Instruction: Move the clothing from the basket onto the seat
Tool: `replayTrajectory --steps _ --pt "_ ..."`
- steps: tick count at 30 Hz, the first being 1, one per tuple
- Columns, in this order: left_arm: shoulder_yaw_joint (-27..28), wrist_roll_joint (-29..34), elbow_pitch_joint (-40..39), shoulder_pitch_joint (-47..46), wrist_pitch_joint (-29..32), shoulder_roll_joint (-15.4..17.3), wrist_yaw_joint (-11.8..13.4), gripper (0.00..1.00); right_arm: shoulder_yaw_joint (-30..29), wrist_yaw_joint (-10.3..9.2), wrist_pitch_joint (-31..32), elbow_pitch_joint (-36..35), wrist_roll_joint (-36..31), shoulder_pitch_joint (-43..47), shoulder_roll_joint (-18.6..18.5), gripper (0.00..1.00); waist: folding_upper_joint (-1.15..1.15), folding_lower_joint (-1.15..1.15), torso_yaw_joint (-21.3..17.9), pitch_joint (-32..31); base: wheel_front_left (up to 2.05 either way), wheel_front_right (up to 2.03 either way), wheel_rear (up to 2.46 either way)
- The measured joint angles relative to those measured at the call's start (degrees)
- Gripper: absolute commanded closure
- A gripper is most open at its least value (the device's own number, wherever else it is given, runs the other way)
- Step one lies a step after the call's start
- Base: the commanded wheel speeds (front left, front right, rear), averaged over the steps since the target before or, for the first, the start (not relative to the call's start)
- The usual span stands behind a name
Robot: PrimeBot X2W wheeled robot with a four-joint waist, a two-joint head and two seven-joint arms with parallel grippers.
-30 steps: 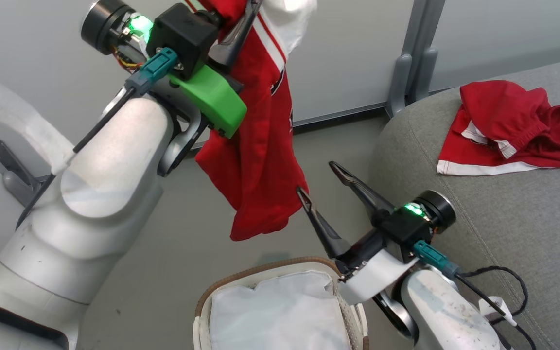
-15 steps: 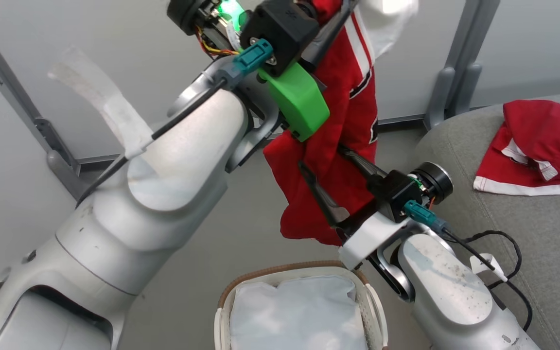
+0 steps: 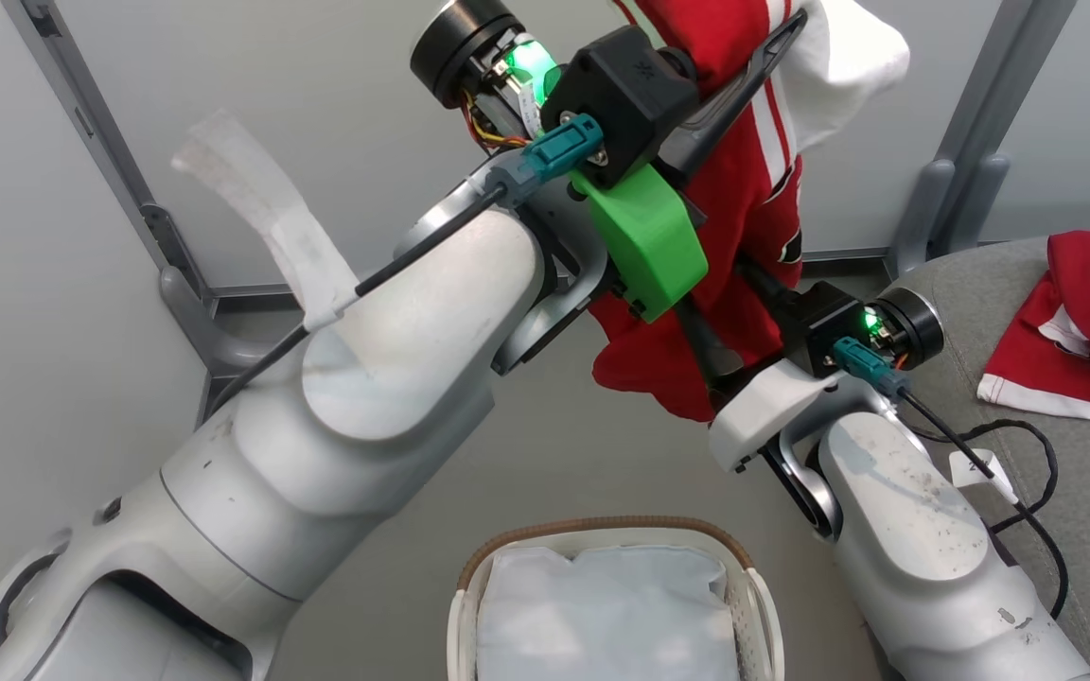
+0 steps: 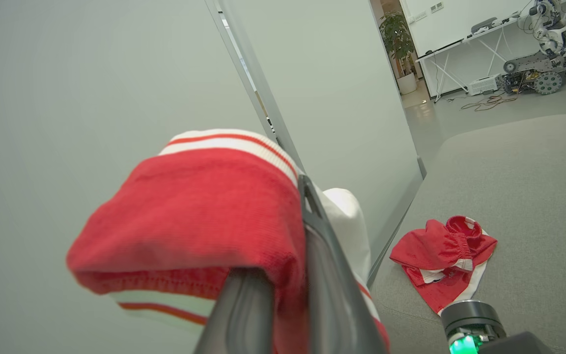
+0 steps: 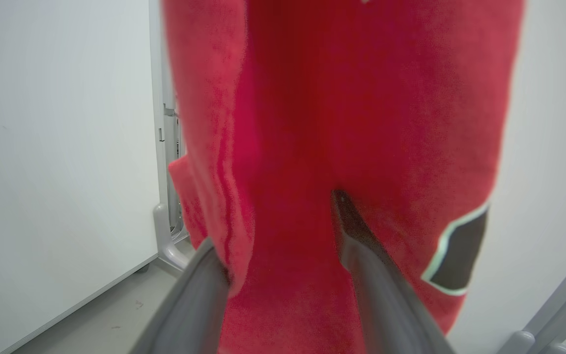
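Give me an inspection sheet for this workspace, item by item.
Surface: grey seat, bare except the crumpled garment lying on it; smooth grey floor.
Job's things: hanging garment held high; basket shows its white liner, no red clothing seen inside.
Clutter: nothing seen.
Grippers: left gripper shut on hanging garment's top; right gripper open, fingers astride its lower part.
Cables: left forearm cable runs straight; right forearm cable hangs in a loop.
Surroundings: grey partition panels; wheeled robot beyond.

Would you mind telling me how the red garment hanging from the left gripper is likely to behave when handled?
Probably floppy: the red garment droops in long folds below the left gripper. Likely light, since a pinch at one edge carries it. It may swing or bunch when moved.
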Motion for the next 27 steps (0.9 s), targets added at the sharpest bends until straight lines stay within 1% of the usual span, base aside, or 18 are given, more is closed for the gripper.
replayTrajectory --steps 1,2,3,15,19,20,22,24,25,26,27 --pt "0.0 -0.2 0.1 0.3 0.0 0.1 0.3 1.00 -0.3 0.00 0.0 0.1 -0.4 0.0 0.0 0.82 0.00 0.00 0.0 0.1 0.00 0.00 0.00" --pt "0.1 -0.4 0.2 0.7 0.0 0.3 0.4 1.00 -0.7 0.01 0.0 0.1 -0.6 0.0 0.0 0.95 0.00 0.00 -0.1 0.1 0.00 0.00 0.00" --pt "0.2 -0.5 0.3 1.1 -0.1 0.5 0.6 1.00 -1.1 0.00 0.0 0.1 -0.7 0.0 0.0 0.99 0.00 0.00 -0.2 0.1 0.00 0.00 0.00" --pt "2.3 -3.1 3.0 6.8 -2.9 4.5 1.9 1.00 -0.5 0.00 0.0 -3.2 -0.1 2.9 0.0 1.00 0.00 0.00 -2.9 0.5 0.00 0.00 0.00" --pt "3.2 -4.9 4.4 10.7 -5.6 5.4 2.2 0.91 -1.5 0.00 0.0 -5.6 0.3 4.1 0.0 1.00 0.00 0.00 -3.8 0.6 0.00 0.00 0.00" --pt "3.3 -5.3 5.0 12.0 -6.2 5.5 2.2 0.86 -1.9 0.00 0.0 -6.1 0.3 4.5 0.0 1.00 0.00 0.00 -4.0 0.6 0.00 0.00 0.00" --pt "3.4 -5.8 5.9 14.5 -7.5 5.6 2.2 0.66 -2.5 0.00 0.0 -7.1 0.3 5.1 0.0 1.00 0.00 0.00 -4.3 0.7 0.00 0.00 0.00" --pt "3.7 -6.7 6.9 16.8 -8.7 5.5 2.2 0.44 -3.3 0.00 0.0 -7.8 0.3 5.4 0.0 1.00 0.00 0.00 -4.6 0.8 0.00 0.00 0.00" --pt "3.8 -7.0 7.4 18.1 -9.2 5.5 2.2 0.19 -3.8 0.00 0.0 -8.2 0.2 5.6 0.0 1.00 0.00 0.00 -4.7 0.8 0.00 0.00 0.00" --pt "3.9 -7.2 7.8 19.4 -9.5 5.4 2.1 0.00 -4.4 0.00 0.0 -8.6 0.0 6.0 0.0 1.00 0.00 0.00 -4.8 0.9 0.00 0.00 0.00" --pt "4.0 -7.5 8.2 20.3 -9.9 5.2 1.9 0.00 -4.8 0.00 0.0 -8.9 -0.1 6.2 0.0 1.00 0.00 0.00 -4.9 0.9 0.00 0.00 0.00"
